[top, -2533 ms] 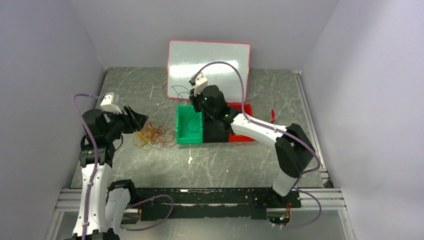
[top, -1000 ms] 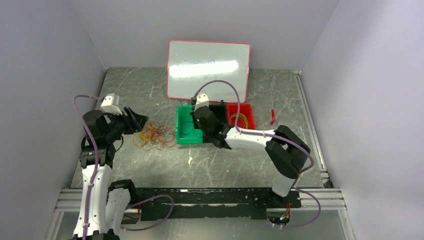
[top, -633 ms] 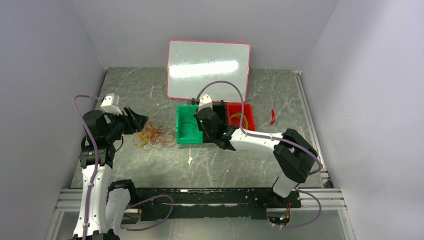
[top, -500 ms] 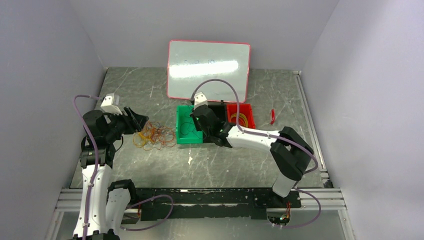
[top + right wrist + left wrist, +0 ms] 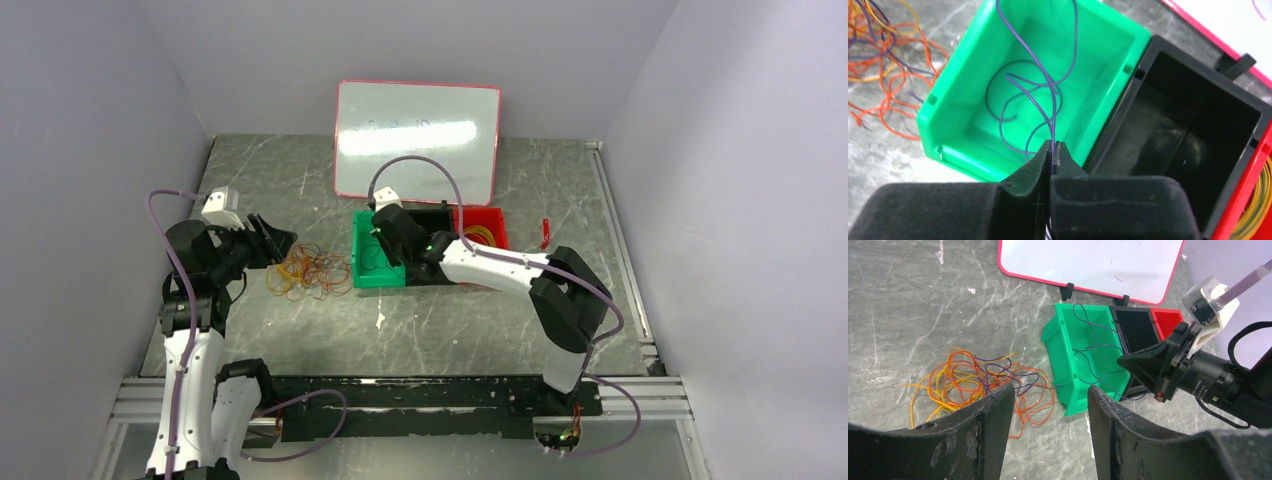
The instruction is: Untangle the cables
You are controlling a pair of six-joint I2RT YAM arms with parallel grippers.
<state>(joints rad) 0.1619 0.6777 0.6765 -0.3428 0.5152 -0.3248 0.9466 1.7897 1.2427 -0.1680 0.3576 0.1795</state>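
Observation:
A tangle of orange, yellow and purple cables lies on the table left of a green bin. My right gripper hangs over that bin's right side, shut on a thin purple cable. The cable's loops hang down into the bin, and one strand drapes over the bin's far rim. My left gripper is held above the table just left of the pile, open, nothing between its fingers.
A black bin and a red bin holding yellow cable stand in a row right of the green one. A red-framed whiteboard leans behind them. A small red object lies to the right.
My right gripper has come down from in front of the whiteboard and shifted toward me to above the green bin, the purple cable in its grip. The left arm has stayed still.

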